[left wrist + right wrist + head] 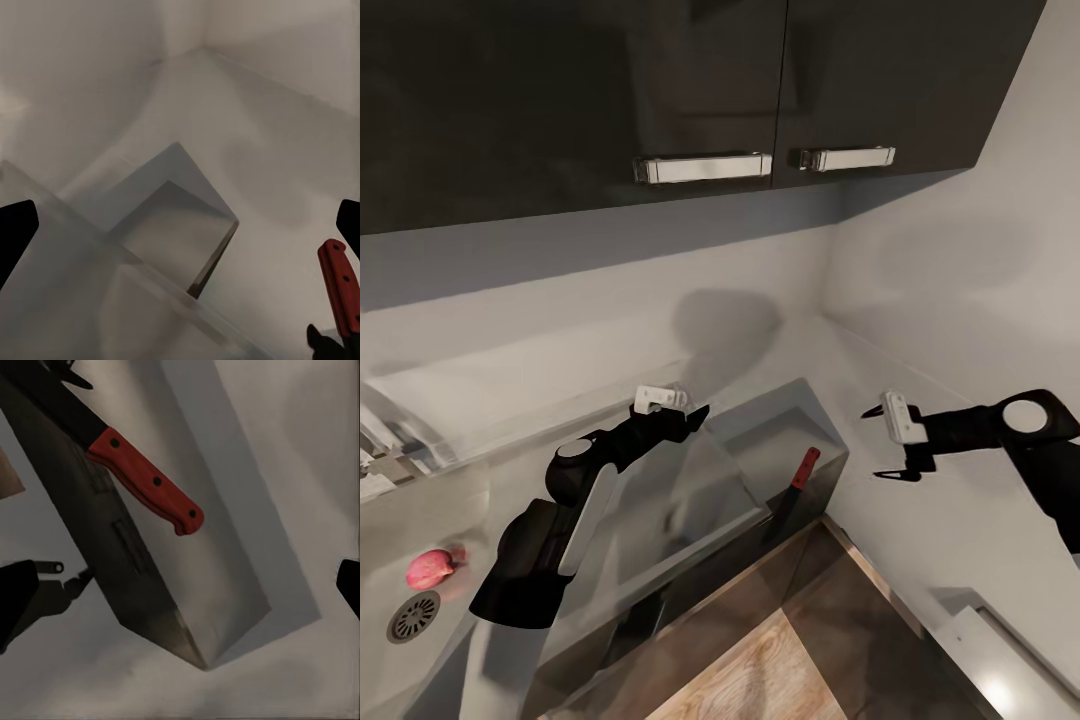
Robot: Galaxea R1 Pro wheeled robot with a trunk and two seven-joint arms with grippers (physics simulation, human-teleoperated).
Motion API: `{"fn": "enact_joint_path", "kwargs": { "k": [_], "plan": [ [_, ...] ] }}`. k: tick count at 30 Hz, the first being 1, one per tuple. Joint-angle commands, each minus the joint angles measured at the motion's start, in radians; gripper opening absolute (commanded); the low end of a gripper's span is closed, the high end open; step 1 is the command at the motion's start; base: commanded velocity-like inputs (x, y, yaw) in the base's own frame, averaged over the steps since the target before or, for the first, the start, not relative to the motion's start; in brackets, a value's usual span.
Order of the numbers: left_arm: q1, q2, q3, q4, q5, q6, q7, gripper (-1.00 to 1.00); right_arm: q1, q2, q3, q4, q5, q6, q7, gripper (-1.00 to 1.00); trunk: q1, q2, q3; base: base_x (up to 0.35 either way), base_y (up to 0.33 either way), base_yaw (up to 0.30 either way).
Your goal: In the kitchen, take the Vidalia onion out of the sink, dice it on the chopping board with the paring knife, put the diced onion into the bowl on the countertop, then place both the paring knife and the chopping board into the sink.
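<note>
The pinkish Vidalia onion (430,568) lies in the sink (405,515), beside the round drain (412,616). The paring knife (797,487) rests at the end corner of the grey countertop (780,425), red handle up and dark blade pointing toward the floor. Its red handle (146,481) is close ahead in the right wrist view, and the same handle (341,289) sits at the edge of the left wrist view. My left gripper (682,410) hovers open over the counter, left of the knife. My right gripper (892,442) hangs open in the air to the knife's right. The chopping board and bowl are out of view.
Dark upper cabinets with chrome handles (703,167) hang over the counter. A pale wall (960,280) closes the corner on the right. Below the counter's end are a wood and tile floor (760,660) and a white baseboard (1000,650).
</note>
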Motion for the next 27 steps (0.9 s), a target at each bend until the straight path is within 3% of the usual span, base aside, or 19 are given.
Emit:
{"fn": "enact_joint_path", "kwargs": {
  "k": [1,15,27],
  "plan": [
    [-0.001,0.000,0.001,-0.001,0.002,0.006,-0.002,1.00,-0.001,-0.001,0.001,-0.001,0.005,-0.009,0.001,1.00,0.001,-0.002,-0.002,0.000,0.000,0.000],
    [-0.001,-0.001,0.001,0.001,0.002,0.006,-0.002,1.00,-0.001,-0.001,-0.035,-0.032,0.008,-0.004,0.003,1.00,0.001,-0.002,-0.002,0.000,0.000,0.005],
    [-0.001,0.000,0.001,0.001,0.002,0.005,-0.003,1.00,-0.001,-0.001,-0.040,-0.077,0.011,-0.004,0.002,1.00,0.001,-0.002,-0.003,0.000,0.000,0.213]
  ]
}}
